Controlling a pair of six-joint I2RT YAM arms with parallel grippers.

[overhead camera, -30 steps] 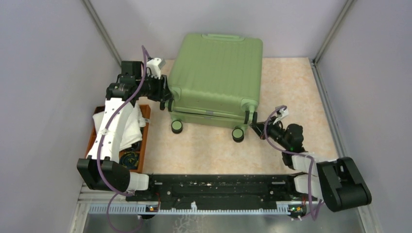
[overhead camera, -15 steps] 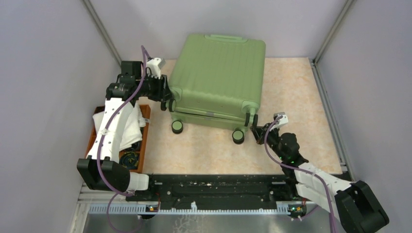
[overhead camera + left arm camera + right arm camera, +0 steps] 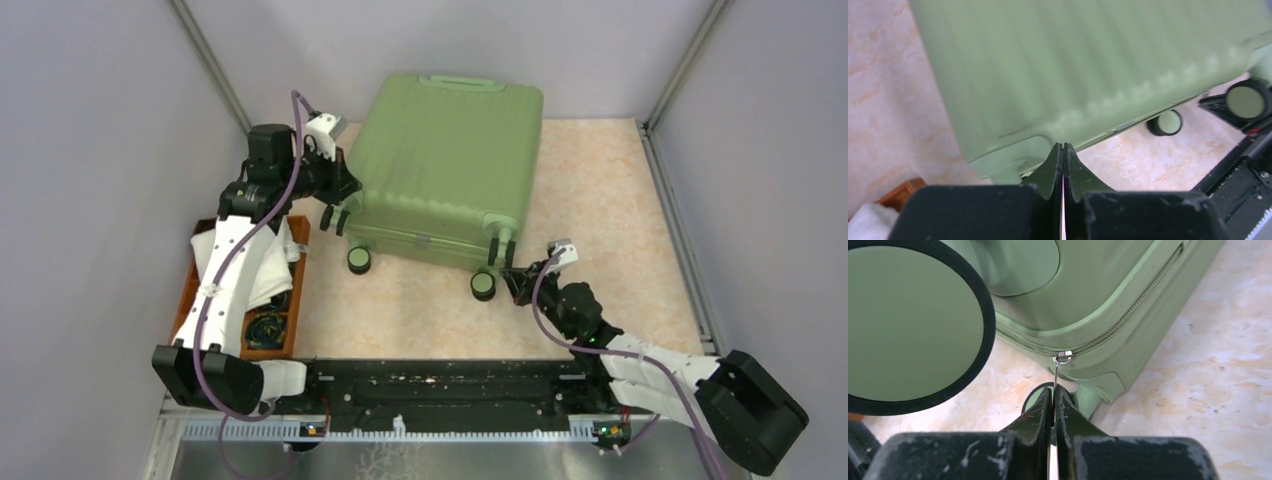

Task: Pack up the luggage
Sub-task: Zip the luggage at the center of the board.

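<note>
Your luggage [image 3: 445, 160] lies closed toward the table's [image 3: 610, 200] 12 o'clock. At its 5 o'clock corner, your right gripper [image 3: 1053, 390] is pinched tight on the zipper pull [image 3: 1055, 374]. At 9 o'clock, your left gripper [image 3: 1063, 147] is closed, holding nothing.

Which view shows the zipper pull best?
Right wrist: the zipper pull runs from the slider at the luggage corner into the shut right hand, sharp and close. From the top it is too small to make out; the left wrist shows none of it.
</note>
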